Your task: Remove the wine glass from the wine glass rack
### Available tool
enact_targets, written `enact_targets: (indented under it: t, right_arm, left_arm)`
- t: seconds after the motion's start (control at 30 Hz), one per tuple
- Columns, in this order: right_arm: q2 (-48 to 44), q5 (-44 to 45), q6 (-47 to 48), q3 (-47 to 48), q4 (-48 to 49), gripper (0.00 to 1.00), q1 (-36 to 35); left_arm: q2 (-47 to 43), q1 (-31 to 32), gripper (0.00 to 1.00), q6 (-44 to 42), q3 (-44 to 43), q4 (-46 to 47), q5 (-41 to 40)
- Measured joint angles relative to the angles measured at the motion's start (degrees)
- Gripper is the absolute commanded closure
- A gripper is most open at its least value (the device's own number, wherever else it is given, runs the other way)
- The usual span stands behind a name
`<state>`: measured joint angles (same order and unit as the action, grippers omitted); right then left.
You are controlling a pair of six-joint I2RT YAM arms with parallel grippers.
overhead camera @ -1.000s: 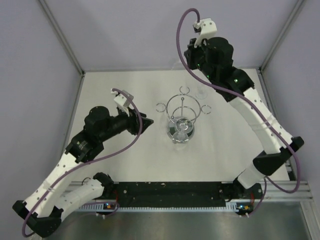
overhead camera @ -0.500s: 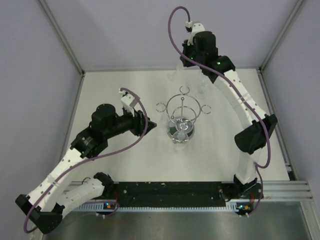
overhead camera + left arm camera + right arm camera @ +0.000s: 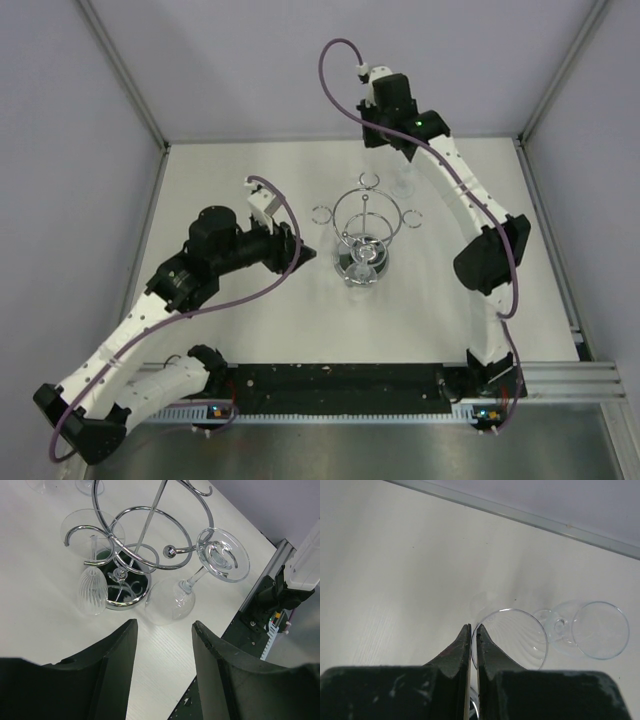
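Chrome wine glass rack [image 3: 366,240] stands on its round base about mid-bench [image 3: 280,330], and you have two glasses hanging from it. A ribbed wine glass [image 3: 93,587] hangs bowl-down beside the rack's post, its foot resting on one curled loop. A smooth wine glass [image 3: 172,605] hangs from another loop, tilted, with its bowl leaning in toward the rack's base.

Your left hand [image 3: 164,627] sits just to the left of the rack and points at it. Its fingers [image 3: 115,655] are apart with nothing between them, and the smooth wine glass is straight ahead of the gap, not touched.

Your right hand [image 3: 473,627] is beyond the rack, over the far part of the bench near the back wall. Its fingers are pressed together. A ribbed loose glass [image 3: 517,640] shows mouth-on there, off the rack. Its rim runs right up to the slit between the fingertips, and you cannot tell whether the rim is pinched or only lies behind them. A second loose glass [image 3: 597,630] is just beside the ribbed loose glass, also off the rack
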<state>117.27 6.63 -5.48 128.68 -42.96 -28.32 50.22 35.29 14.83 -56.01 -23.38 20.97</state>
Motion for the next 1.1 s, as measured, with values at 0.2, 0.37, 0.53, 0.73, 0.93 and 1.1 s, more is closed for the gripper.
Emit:
enact_targets:
  t: [0.2,0.37,0.53,0.73,0.93,1.1]
  right_arm:
    - [1.20,2.43,0.61,0.00,-0.44,1.00,0.02]
    - [2.73,3.54,0.57,-0.04,-0.09,1.00,0.02]
    - [5.27,4.28,0.52,-0.07,0.09,1.00,0.02]
    - [6.69,4.55,0.37,-0.42,0.15,1.00,0.02]
    - [7.13,5.07,0.31,-0.44,0.52,0.93,0.02]
    - [7.13,5.35,-0.04,-0.44,0.55,0.83,0.02]
  left_arm:
    - [0.46,0.00,0.47,0.00,0.00,-0.20,0.22]
    - [0.57,0.00,0.47,0.00,0.00,-0.24,0.20]
    - [0.57,0.00,0.47,0.02,0.00,-0.24,0.20]
    - [0.57,0.00,0.47,0.02,0.00,-0.26,0.17]
    - [0.57,0.00,0.47,0.02,0.00,-0.26,0.20]
    - [0.57,0.00,0.47,0.02,0.00,-0.26,0.20]
